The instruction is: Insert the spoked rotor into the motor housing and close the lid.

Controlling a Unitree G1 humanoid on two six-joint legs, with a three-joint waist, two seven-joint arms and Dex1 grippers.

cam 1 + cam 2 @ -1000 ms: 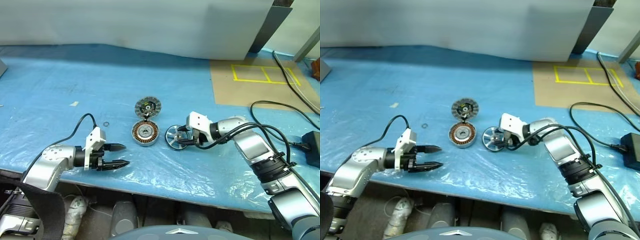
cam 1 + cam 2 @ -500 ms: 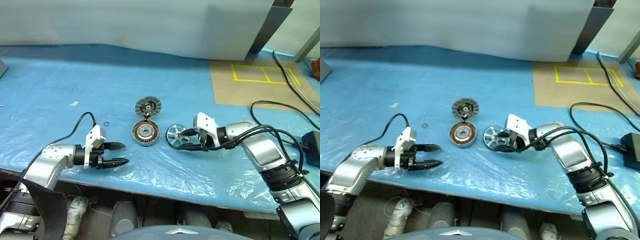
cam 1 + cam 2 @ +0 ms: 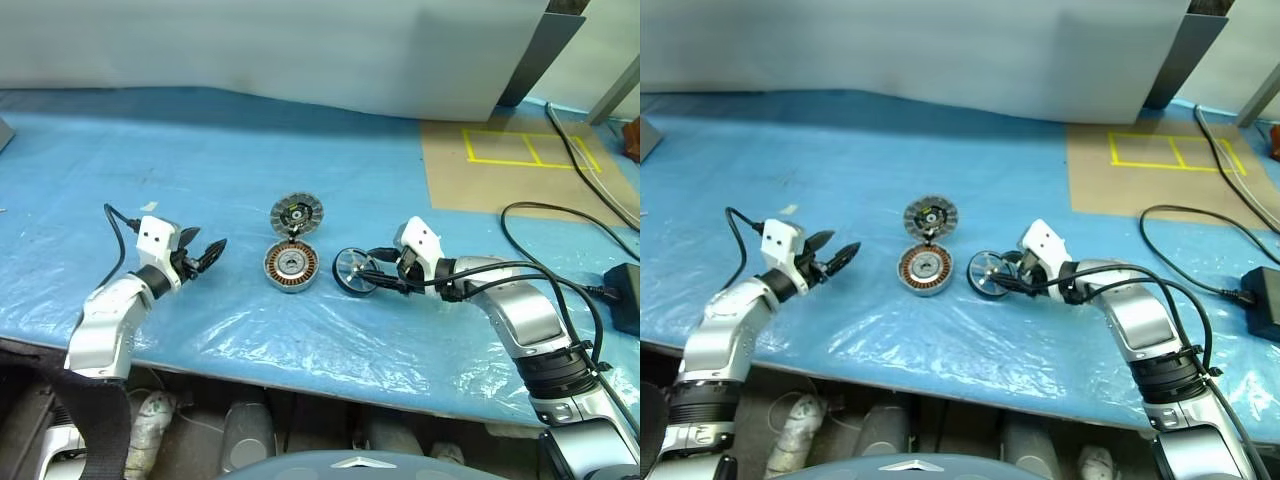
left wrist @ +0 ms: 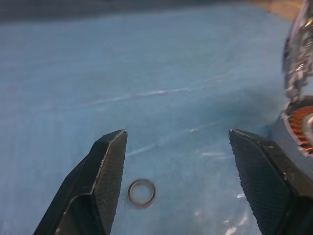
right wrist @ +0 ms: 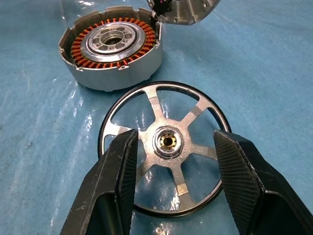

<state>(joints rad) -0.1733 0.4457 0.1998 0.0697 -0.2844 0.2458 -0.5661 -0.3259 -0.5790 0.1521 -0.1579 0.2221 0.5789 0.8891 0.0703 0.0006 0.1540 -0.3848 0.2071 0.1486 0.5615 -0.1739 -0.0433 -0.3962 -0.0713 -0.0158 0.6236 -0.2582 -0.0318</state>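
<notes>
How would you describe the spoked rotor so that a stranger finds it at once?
On the blue plastic sheet, three round parts lie close together near the middle. The spoked rotor lies between the right gripper's fingers; unlike the copper-wound motor housing, it has silver spokes inside a dark ring.

left gripper point(image 3: 207, 252) swung up toward 11 o'clock, now pointing at small ring point(image 4: 142, 192), spoked rotor point(image 3: 354, 270) tipped more upright

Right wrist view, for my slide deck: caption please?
Right hand straddling the spoked rotor, beside the open motor housing.
</notes>
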